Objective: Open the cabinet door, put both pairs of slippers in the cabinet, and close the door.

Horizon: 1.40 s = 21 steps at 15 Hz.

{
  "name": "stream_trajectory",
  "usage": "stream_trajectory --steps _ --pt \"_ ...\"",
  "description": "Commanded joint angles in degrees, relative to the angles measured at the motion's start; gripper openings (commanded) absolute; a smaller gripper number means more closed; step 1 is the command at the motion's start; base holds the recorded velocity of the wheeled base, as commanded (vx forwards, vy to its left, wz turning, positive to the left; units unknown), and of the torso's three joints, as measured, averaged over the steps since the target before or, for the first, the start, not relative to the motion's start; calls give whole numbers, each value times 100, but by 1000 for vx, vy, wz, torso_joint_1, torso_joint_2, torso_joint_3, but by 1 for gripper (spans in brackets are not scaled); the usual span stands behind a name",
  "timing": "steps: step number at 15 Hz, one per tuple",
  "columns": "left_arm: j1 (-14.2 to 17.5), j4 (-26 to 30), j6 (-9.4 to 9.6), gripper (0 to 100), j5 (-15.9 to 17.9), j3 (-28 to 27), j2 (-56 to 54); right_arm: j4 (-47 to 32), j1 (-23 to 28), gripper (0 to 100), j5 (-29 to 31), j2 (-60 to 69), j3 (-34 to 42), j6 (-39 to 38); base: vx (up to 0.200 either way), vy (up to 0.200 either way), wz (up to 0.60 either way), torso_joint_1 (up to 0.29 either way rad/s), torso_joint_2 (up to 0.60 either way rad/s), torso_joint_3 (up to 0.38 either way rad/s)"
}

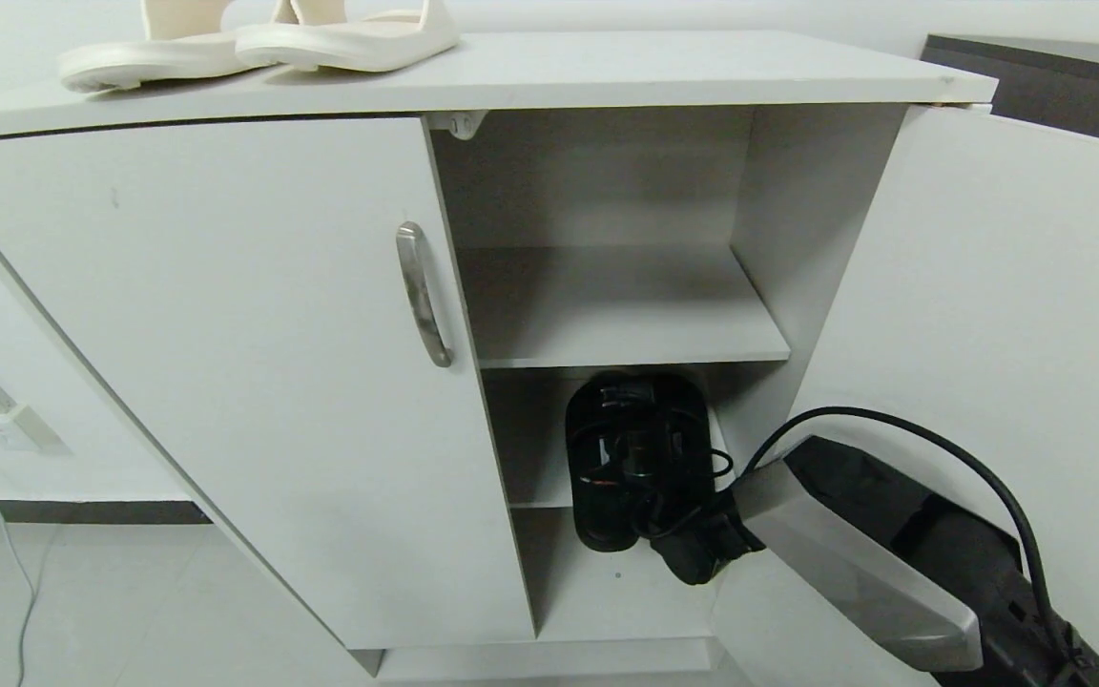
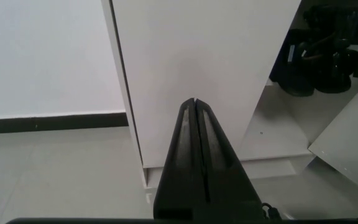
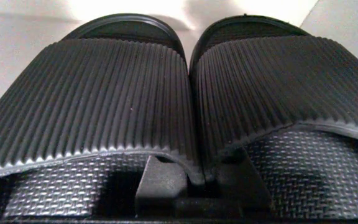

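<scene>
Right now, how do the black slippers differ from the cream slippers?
The black slippers are inside the cabinet, below its upper shelf; the cream slippers lie on the cabinet's top. The black slippers are pinched together by the right gripper; nothing holds the cream slippers. Both are strap-style pairs, each pair set side by side.

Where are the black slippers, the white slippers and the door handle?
black slippers [image 3: 117, 93], right wrist view, ribbed strap of one slipper.
white slippers [image 1: 340, 48], head view, side of the sole.
door handle [image 1: 421, 296], head view, middle of the bar.
</scene>
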State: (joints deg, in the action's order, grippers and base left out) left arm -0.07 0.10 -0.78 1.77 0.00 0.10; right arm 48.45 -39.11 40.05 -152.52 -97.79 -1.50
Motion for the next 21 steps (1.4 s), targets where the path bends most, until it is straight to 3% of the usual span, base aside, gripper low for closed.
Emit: stream_trajectory --steps 1,6,21 --pt "-1 -1 -1 0 -1 0 8 -265 167 0 -85 -252 -592 -17 0 0 0 0 0 0" --pt "-1 -1 -1 0 -1 0 8 -1197 281 0 -208 -613 -1680 -123 0 0 0 0 0 0" --pt "-1 -1 -1 0 -10 0 8 -1267 360 0 -296 -525 -1680 -281 0 0 0 0 0 0"
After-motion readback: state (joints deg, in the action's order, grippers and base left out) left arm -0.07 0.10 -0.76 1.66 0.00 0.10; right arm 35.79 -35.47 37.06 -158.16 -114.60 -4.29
